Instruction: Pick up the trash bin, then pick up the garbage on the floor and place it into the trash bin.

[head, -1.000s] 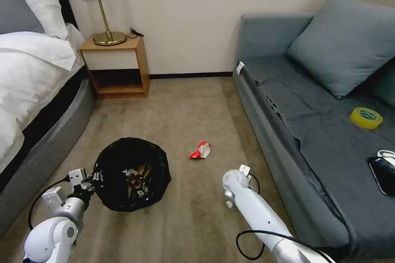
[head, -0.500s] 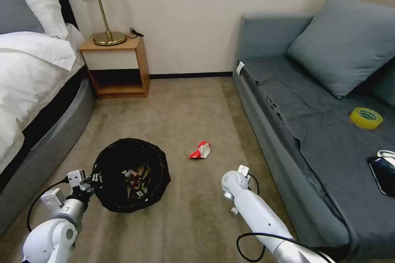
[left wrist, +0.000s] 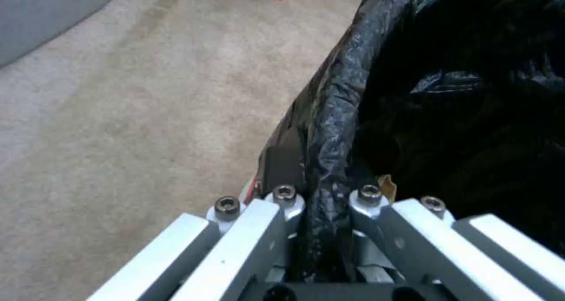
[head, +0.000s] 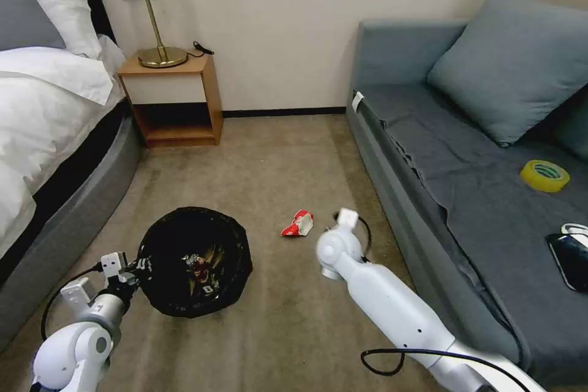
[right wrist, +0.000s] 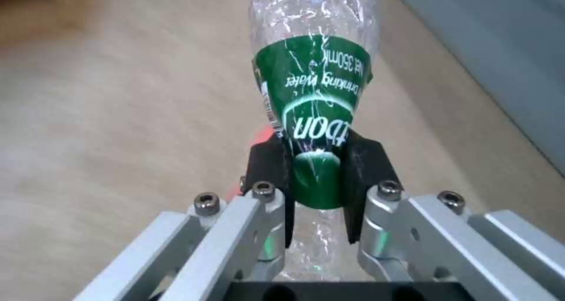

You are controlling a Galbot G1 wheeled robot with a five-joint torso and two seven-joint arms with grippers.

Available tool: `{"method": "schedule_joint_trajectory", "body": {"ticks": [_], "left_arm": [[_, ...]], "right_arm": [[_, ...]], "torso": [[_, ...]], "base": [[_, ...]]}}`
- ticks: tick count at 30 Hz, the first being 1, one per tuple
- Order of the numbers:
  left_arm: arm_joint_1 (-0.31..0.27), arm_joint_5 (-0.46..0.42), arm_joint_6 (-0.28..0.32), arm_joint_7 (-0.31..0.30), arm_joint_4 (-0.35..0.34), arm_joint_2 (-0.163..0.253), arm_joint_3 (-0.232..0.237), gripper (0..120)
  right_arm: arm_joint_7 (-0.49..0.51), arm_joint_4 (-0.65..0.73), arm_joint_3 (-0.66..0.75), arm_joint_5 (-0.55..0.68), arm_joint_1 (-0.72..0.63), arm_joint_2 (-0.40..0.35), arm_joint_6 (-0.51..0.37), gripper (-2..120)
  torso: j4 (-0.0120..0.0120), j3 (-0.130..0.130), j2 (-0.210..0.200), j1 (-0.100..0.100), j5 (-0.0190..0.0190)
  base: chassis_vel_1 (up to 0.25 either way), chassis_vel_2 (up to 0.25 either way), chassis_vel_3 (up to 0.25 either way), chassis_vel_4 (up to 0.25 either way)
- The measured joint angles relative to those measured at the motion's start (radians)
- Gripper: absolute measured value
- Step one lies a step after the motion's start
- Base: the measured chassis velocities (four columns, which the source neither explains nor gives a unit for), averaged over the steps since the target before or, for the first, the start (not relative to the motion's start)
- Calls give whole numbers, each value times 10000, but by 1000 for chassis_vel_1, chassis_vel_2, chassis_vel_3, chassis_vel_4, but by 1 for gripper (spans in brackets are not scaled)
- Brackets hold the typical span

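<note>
Over the carpet [head: 294, 153], the right gripper [right wrist: 315, 177] clamps a clear bottle [right wrist: 312, 93]; the left gripper [left wrist: 326, 204] pinches the trash bin [head: 193, 260] rim, apparently lifted.

The trash bin [head: 195, 261] wore a glossy, crinkled black liner, pinched at its rim by the silver-grey left end effector [left wrist: 325, 204]. Between the black pads [right wrist: 266, 165] of the right end effector [right wrist: 318, 173] sat a clear bottle [right wrist: 315, 71] with a dark green label lettered in white. Beyond that end effector, on the beige carpet [head: 269, 165], lay a red-and-white wrapper [head: 298, 223]. To its right stood a blue-grey sofa [head: 465, 196] carrying a yellow tape roll [head: 544, 176].
</note>
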Motion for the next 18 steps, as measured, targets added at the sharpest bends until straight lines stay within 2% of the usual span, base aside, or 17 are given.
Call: {"method": "schedule_joint_trajectory", "body": {"ticks": [5,6,9,18], "left_arm": [[-165,-208,214,-57,146,255,157,3],[-165,-208,214,-57,146,255,157,3],[-236,-405,386,-72,210,398,256,3],[-336,-640,608,-145,399,501,505,3]], "right_arm": [[-1330,819,-759,-1041,602,153,849,13],[-1330,819,-759,-1041,602,153,849,13],[-2313,1396,-1272,-1704,870,305,1397,13],[-3890,2224,-2345,-2808,909,270,2260,13]], "torso": [[0,0,0,0,-1],[0,0,0,0,-1],[1,0,1,0,-1],[1,0,0,0,-2]], "base": [[0,0,0,0],[0,0,0,0],[0,0,0,0],[0,0,0,0]]}}
